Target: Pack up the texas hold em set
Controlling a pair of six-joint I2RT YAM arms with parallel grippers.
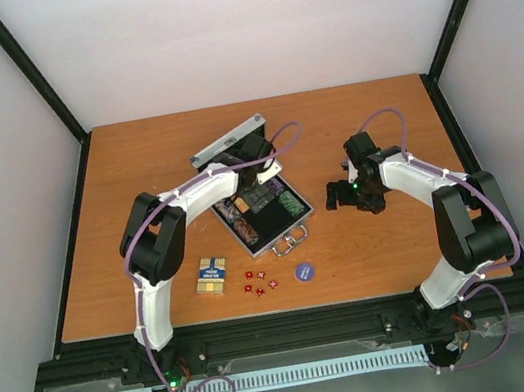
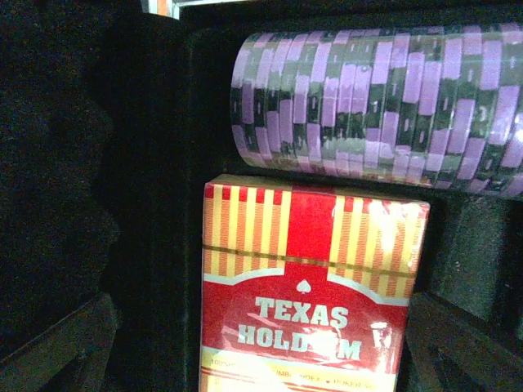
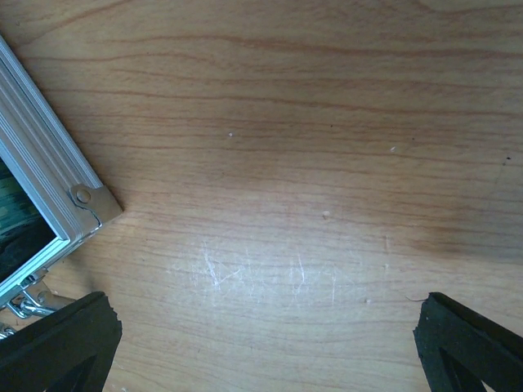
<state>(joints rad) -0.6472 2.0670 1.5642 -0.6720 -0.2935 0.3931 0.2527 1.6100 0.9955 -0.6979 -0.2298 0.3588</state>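
Card-stowing step: held left claw [image 2: 261,371] wide open, empty, over red card box [image 2: 315,278] in case [image 1: 285,238]. Next: probably needed withdrawal, then dice [image 1: 260,283] pickup.

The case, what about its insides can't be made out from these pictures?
Top view: the left arm covers the far part of the case.
Left wrist view: the card box is cut by the bottom edge, the chip row by the right edge; the left side is too dark.
Right wrist view: the left edge cuts off all but one corner of the case.
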